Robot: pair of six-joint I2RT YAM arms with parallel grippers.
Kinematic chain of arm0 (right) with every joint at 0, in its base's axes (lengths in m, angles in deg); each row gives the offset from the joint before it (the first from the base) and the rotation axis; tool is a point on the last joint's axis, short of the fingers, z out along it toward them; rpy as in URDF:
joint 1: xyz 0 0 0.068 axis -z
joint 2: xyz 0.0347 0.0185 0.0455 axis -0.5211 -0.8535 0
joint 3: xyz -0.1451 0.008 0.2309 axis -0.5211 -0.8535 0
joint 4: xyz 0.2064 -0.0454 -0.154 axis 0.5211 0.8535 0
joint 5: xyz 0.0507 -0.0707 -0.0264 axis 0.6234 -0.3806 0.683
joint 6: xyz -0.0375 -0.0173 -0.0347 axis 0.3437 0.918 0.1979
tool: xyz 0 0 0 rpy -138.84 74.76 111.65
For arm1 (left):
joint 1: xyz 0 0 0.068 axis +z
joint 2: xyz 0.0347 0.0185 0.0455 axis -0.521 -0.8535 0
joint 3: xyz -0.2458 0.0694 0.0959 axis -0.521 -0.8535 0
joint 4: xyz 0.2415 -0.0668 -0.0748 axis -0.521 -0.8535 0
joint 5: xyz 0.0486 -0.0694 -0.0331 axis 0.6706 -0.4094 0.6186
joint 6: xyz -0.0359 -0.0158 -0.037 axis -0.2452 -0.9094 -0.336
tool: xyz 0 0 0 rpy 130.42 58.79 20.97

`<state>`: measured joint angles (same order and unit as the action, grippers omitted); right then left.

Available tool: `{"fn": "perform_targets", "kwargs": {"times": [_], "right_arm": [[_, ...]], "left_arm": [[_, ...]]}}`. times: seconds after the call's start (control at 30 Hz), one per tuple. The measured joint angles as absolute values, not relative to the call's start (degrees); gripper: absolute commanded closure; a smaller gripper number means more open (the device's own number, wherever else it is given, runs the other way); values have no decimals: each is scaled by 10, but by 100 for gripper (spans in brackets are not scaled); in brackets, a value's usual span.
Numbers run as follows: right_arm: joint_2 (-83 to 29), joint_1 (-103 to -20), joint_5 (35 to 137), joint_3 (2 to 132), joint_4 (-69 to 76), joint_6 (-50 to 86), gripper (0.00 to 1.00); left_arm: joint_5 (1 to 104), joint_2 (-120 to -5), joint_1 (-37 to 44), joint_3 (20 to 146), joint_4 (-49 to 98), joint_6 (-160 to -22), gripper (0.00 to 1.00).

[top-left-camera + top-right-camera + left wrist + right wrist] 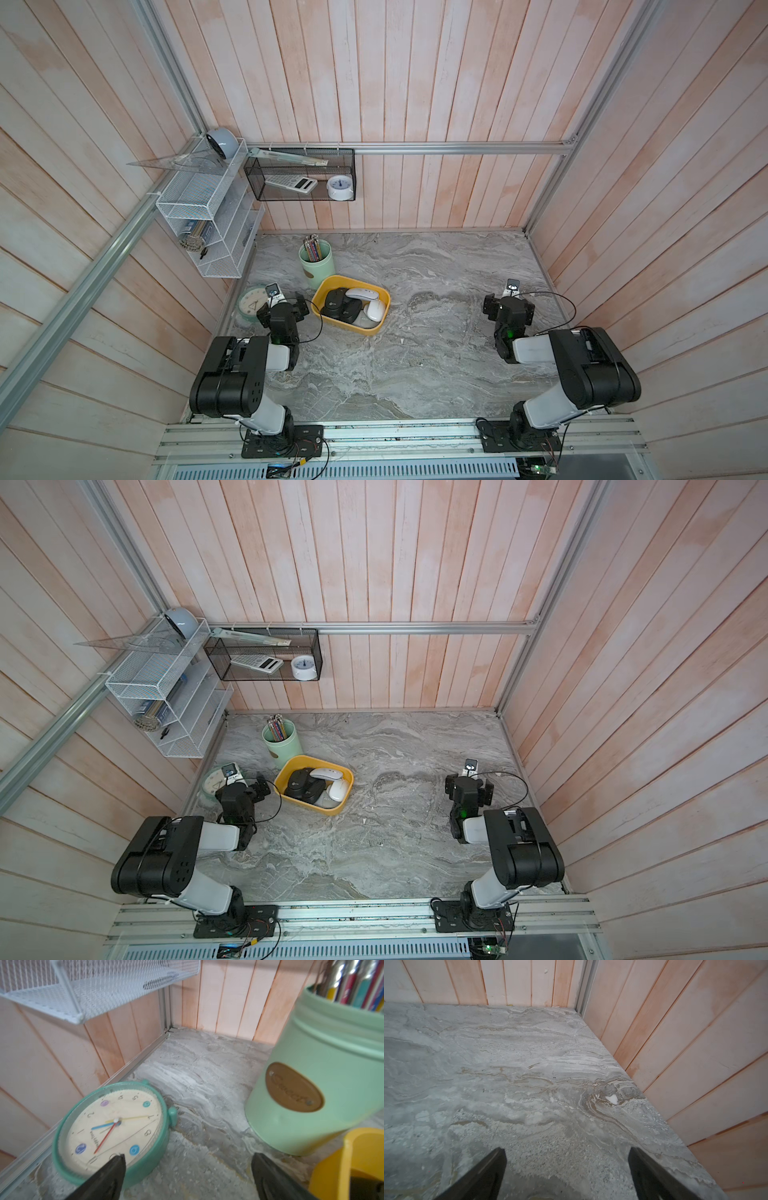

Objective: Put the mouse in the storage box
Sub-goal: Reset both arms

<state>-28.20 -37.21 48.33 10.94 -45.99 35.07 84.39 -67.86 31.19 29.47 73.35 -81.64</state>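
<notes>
White mouse (363, 294) lies among black mice (337, 300) inside the yellow storage box (357, 330) on the marble table (436, 353). Just beside the box, the left gripper (188, 1159) hovers with jaws spread and empty, near a green clock (108, 1126). The right gripper (566, 1151), equally spread, hangs well apart across the table.

Bench (436, 299): grey marble-patterned top, enclosed by plank walls at the rear and on both sides. Three items stand directly on it, all in the rear-left quarter. These are an upright mint-green pencil canister (318, 266) near the back wall, a mustard-yellow storage box (351, 327) just in front of it (contact not determinable), and a teal-rimmed clock (110, 1130) lying face up close beside the left edge rail.
</notes>
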Motion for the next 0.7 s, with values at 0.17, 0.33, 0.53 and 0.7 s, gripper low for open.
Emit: {"fn": "perform_targets", "kwargs": {"times": [0.17,0.33,0.53,0.7], "right_arm": [[-283,-372,504,111,-484,343,2],[-283,-372,508,111,-499,342,2],[-283,-372,510,111,-500,342,2],[-283,-372,511,111,-500,342,2]], "left_arm": [[842,-678,312,298,743,-814,0],[842,-678,312,298,744,-814,0],[829,-678,312,298,740,-808,0],[827,-678,312,299,740,-807,0]]}}
